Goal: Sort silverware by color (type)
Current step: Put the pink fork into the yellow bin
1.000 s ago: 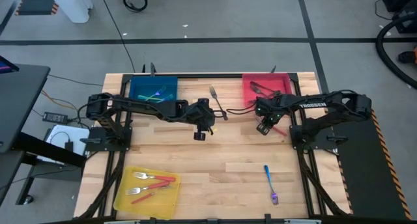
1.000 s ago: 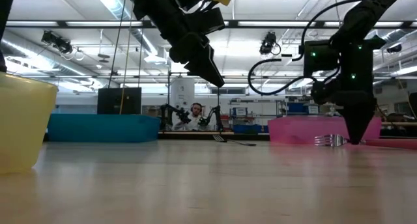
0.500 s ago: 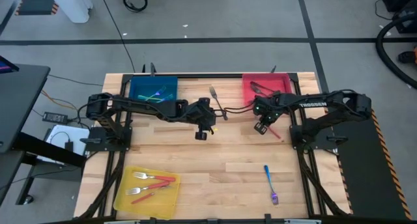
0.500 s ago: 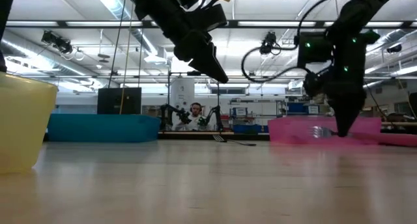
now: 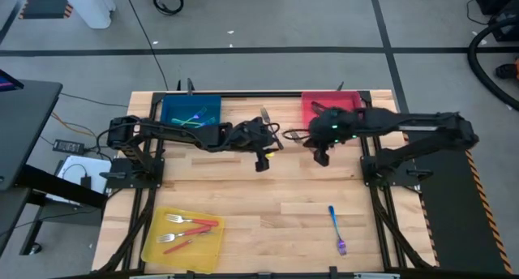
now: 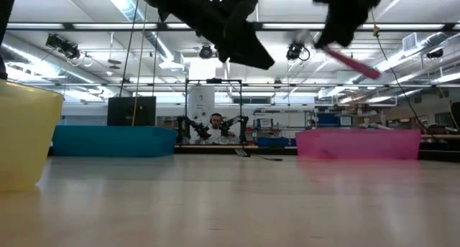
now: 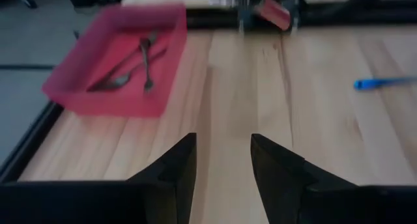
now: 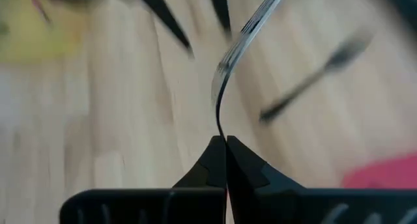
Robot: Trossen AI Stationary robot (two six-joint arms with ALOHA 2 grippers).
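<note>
From above, the right claw [image 5: 321, 158] hangs over the wooden desk [image 5: 268, 202] in front of the flat red square tray [image 5: 331, 110], clenched on a red-handled fork with a silver head; the left claw [image 5: 261, 162] waits just beside it, released; one dark fork [image 5: 270, 127] lies between the blue tray [image 5: 191, 111] and the red one, one blue-purple fork [image 5: 336, 229] near the front edge, about three red-handled pieces in the yellow tray [image 5: 183, 235]. From desk level, the lifted red handle [image 6: 352, 62] slants high above the red tray. The left wrist shows three dark pieces in that tray. The right wrist shows the silver fork head [image 8: 242, 35] rising from pinched tips. The step in hand is probably carrying; next calls for handing the fork to the left claw.
</note>
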